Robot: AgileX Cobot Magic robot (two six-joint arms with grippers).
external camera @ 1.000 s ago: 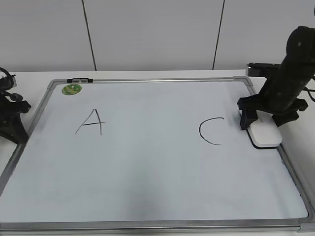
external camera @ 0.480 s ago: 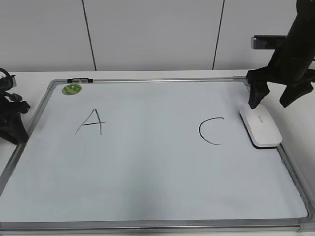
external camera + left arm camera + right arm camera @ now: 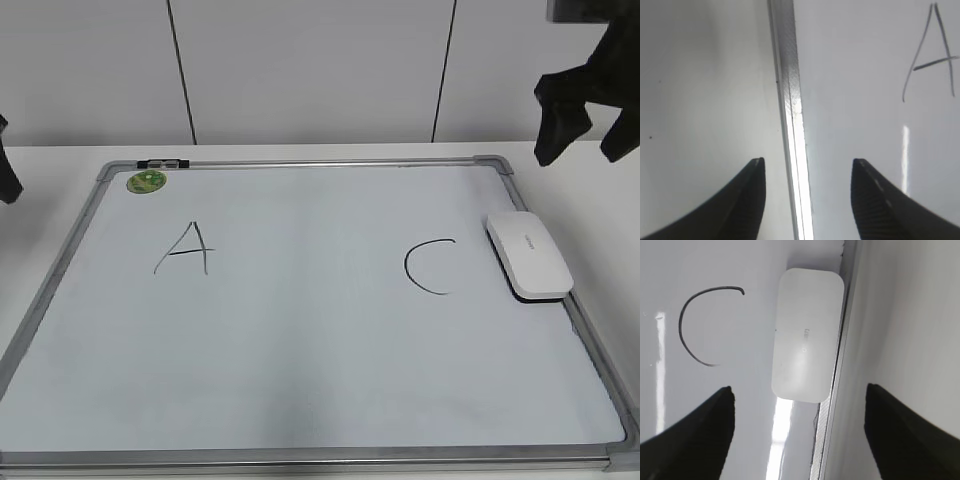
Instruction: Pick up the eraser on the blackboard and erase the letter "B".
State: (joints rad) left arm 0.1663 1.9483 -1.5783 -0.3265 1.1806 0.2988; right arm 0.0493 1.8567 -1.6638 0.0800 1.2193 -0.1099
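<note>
The white eraser (image 3: 529,254) lies flat on the blackboard (image 3: 300,360) against its right frame, just right of the black "C" (image 3: 428,267); it also shows in the right wrist view (image 3: 806,342). No letter "B" shows between the "A" (image 3: 184,249) and the "C"; that area is bare white. My right gripper (image 3: 585,125) is open and empty, raised high above the board's far right corner; in the right wrist view (image 3: 799,412) its jaws frame the eraser from above. My left gripper (image 3: 807,170) is open and empty above the board's left frame.
A green round magnet (image 3: 146,181) sits at the board's far left corner beside a black clip (image 3: 162,162). The board lies on a white table (image 3: 600,200) in front of a white panelled wall. The left arm (image 3: 8,165) only shows at the left edge.
My right gripper has let go of the eraser and risen straight up away from it. The eraser stays at the right frame. The left arm has lifted up and mostly out of the exterior view.
</note>
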